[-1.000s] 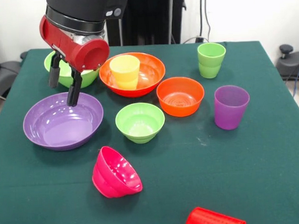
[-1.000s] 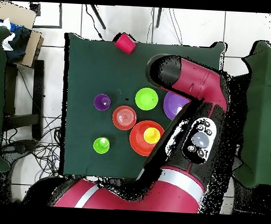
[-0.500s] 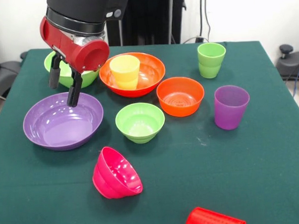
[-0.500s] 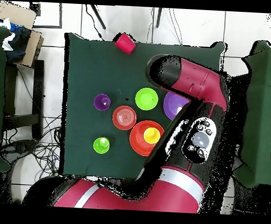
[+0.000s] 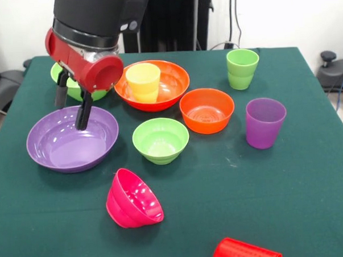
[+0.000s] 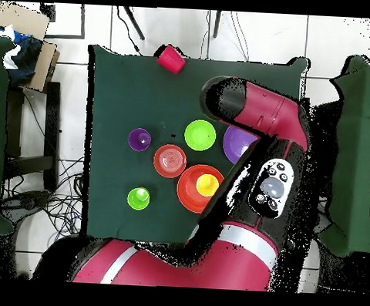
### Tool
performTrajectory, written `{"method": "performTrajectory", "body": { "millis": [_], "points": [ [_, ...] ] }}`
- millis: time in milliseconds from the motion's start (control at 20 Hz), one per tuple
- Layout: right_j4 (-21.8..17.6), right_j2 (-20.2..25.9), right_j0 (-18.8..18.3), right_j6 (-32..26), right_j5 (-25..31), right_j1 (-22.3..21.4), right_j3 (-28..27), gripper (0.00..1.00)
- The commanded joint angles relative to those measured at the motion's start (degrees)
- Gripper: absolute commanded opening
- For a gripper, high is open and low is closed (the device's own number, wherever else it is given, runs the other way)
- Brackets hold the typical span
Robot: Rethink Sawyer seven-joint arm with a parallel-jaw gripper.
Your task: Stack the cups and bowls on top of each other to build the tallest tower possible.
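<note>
We see the glossy yellow plastic cup (image 5: 143, 82) standing upright inside the large orange bowl (image 5: 172, 84) at the far side of the green-clothed counter (image 5: 288, 203). Just beside it, our end effector (image 5: 71, 110), its two dark fingers (image 5: 84, 114) apart, hovers well above the height of the large purple bowl (image 5: 69, 141). Nearer lie the small lime green bowl (image 5: 160, 140), the tipped magenta-pink bowl (image 5: 132, 199) and the toppled red cup (image 5: 244, 251).

A robot lab, by its looks: a desk (image 6: 122, 86) under green cloth stands on a pale tiled floor (image 6: 73, 138), loose cables (image 6: 43, 202) trail beside it, a cardboard box (image 6: 28, 39) sits nearby, and a white wall (image 5: 280, 15) rises behind.
</note>
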Motion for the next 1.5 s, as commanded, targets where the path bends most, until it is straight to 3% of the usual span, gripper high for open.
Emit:
{"method": "performTrajectory", "body": {
  "millis": [50, 1000, 1300, 1500],
  "points": [
    [-3.3, 5.3, -1.6, 3.7, -8.1, 6.8, 3.2, 1.00],
    [-2.2, 4.7, -2.1, 2.1, -6.4, 6.4, 2.0, 1.00],
    [0.7, 1.8, -0.3, 7.9, -3.7, 6.6, 1.1, 1.00],
    [1.3, 2.3, -1.1, 7.2, -2.9, 6.8, 0.3, 1.00]
  ]
}}
